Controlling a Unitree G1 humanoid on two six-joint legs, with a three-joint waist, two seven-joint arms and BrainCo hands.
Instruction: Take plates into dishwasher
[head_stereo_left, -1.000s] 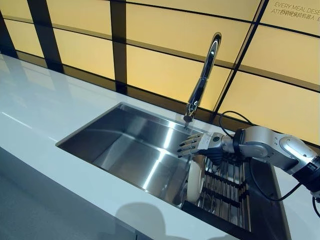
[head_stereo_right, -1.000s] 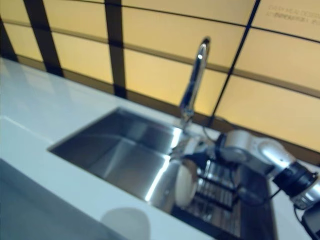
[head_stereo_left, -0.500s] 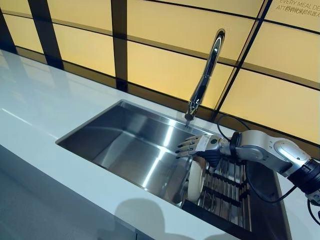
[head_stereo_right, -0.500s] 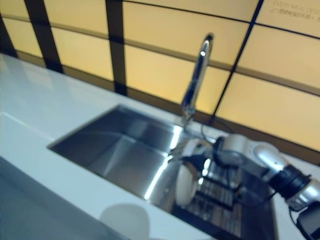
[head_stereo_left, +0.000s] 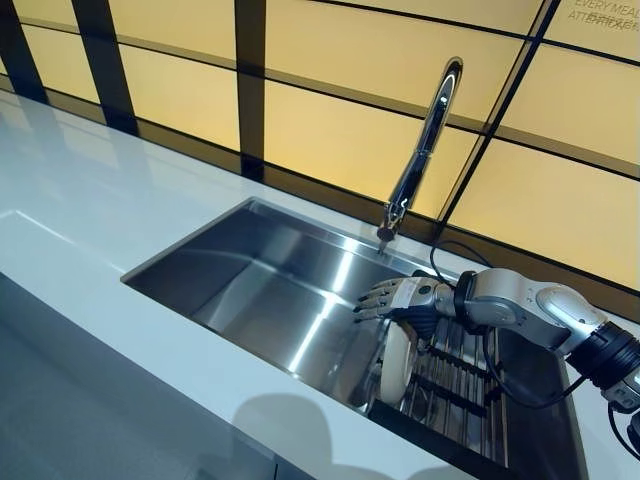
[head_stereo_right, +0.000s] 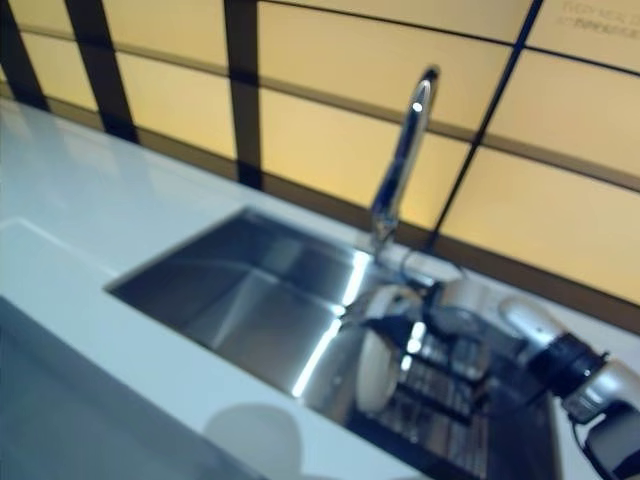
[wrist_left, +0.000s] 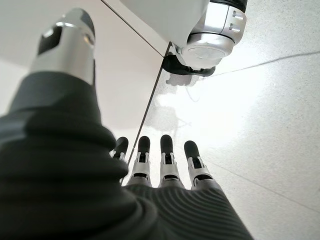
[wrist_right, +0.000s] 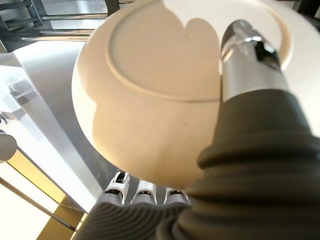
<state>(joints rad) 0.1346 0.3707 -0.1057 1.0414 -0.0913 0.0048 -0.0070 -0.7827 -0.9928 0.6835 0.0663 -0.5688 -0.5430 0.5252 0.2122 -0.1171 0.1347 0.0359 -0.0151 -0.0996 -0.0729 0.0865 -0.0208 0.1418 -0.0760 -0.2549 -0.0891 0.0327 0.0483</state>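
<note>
One plate (head_stereo_left: 396, 362) upright in rack (head_stereo_left: 455, 385) — right hand (head_stereo_left: 392, 297) open at it

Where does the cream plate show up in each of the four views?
Left eye: plate on edge in the rack at the sink's right end, under the right hand.
Right eye: same spot, lower centre.
Left wrist: not in it.
Right wrist: underside fills the view, thumb across it.
Shared landmark: the sink.
</note>
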